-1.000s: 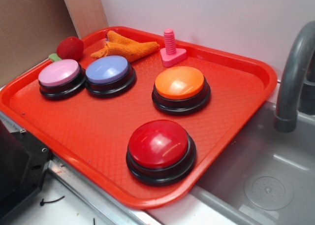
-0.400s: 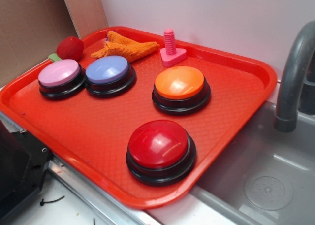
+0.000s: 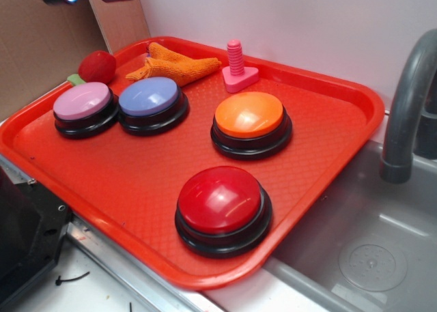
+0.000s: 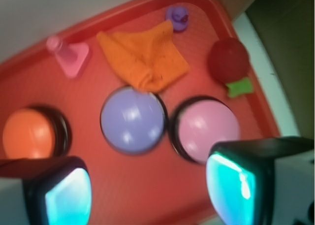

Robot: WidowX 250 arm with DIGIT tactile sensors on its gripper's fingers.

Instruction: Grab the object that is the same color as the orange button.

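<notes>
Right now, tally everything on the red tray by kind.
Push buttons: 4 (orange, red, purple, pink)
Soft toys: 1 (red plush ball)
Orange cloth: 1
Pink bolt toy: 1
Small purple duck: 1
Total: 8

hand [image 4: 147, 190] aloft, fingers spread, empty

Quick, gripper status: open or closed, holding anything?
Gripper: open, jaws spread wide, holding nothing. It hangs above the lilac and pink buttons, apart from the orange cloth lying on the red plastic tray.
</notes>
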